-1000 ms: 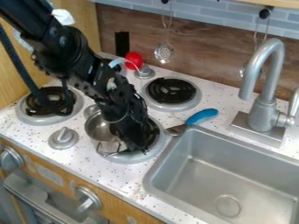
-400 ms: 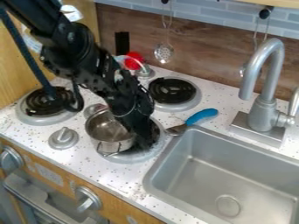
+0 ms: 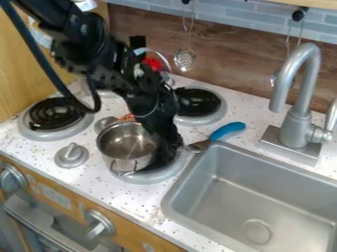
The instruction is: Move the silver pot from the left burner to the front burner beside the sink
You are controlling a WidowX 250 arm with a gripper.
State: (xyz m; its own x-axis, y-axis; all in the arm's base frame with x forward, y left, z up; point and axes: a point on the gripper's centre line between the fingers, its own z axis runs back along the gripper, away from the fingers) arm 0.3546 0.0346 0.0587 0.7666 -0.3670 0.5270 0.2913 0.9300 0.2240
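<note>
Two front knobs (image 3: 99,224) — one pot (image 3: 125,151) — one sink (image 3: 263,197)

soft, fairly even light covers the scene, brightest on the speckled white countertop (image 3: 135,199). the curved metal faucet (image 3: 312,74) carries pale highlights along its arch, and the stainless steel sink basin (image 3: 227,197) shows a diffuse sheen, with darker shading on its left inner wall. small glints mark the metal pot (image 3: 125,141), its inside partly shaded. the black robot arm (image 3: 141,93) and the coil burner (image 3: 52,113) sink into deep darkness with little detail. the light falls off around the oven handle (image 3: 49,230).
</note>
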